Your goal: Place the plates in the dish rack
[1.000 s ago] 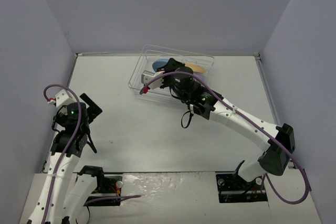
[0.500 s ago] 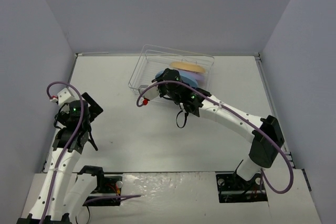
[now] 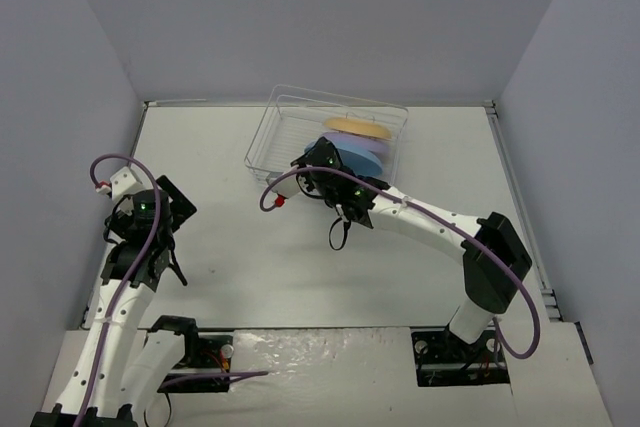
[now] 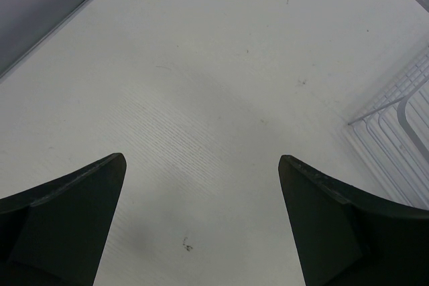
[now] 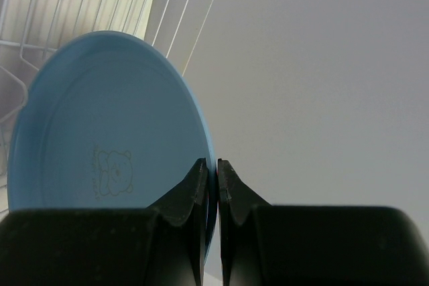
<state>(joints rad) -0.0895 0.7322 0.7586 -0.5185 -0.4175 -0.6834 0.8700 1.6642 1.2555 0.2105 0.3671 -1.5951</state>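
White tabletop [image 3: 250, 247]: the right gripper [image 5: 209, 165] pinches the rim of the light blue plate [image 5: 107, 132], on edge within the dish rack [image 3: 270, 137], slot wires just beyond its fingertips. The left gripper [image 4: 201, 159], spread and empty, stands well apart.

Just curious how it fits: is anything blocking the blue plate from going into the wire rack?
Nothing visible does. The right end effector pinches the blue plate over the dish rack, beside the lavender plate.
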